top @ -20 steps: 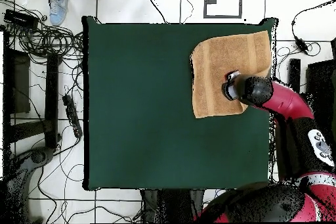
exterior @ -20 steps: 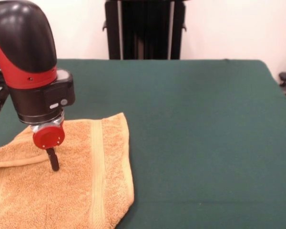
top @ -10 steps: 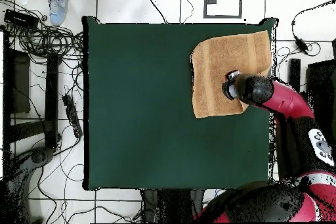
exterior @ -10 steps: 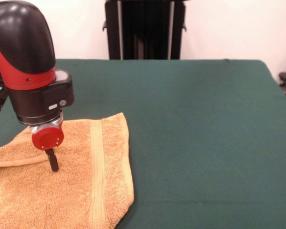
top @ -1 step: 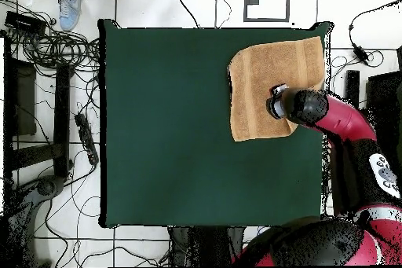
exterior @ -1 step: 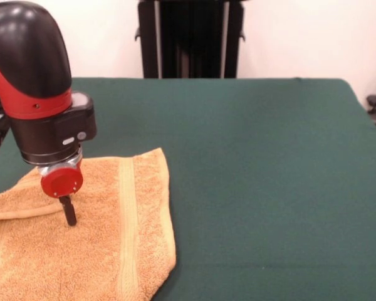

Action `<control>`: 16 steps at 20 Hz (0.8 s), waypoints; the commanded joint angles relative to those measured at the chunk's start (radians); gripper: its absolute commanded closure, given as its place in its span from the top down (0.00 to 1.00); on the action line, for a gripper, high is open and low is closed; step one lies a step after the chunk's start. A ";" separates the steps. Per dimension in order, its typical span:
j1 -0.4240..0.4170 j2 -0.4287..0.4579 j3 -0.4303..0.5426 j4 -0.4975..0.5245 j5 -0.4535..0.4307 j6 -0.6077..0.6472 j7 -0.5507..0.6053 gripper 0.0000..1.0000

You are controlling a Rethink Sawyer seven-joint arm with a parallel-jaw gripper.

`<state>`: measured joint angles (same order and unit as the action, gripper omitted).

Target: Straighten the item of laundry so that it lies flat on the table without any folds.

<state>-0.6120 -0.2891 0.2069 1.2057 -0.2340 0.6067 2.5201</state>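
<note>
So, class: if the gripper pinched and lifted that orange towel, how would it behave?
The towel would probably sag limply: a flap is already folded over. Its terry pile likely grips the table cloth, so pushing may bunch it rather than slide it.

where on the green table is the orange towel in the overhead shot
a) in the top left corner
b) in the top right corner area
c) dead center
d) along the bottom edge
b: the orange towel lies up against the top right corner of the table, with the gripper set on its lower right part and the rest of the green cloth bare.
</note>
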 commanded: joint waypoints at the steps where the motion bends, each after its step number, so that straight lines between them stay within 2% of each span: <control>1: -0.020 0.141 0.043 -0.001 -0.088 0.048 -0.216 1.00; 6: -0.013 0.118 0.036 0.010 -0.091 0.057 -0.212 1.00; 10: 0.000 0.052 0.026 0.041 -0.096 0.072 -0.212 1.00; 16: -0.013 -0.070 0.063 0.099 -0.072 0.135 -0.250 1.00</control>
<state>-0.6155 -0.3096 0.2076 1.2133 -0.2590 0.6153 2.5199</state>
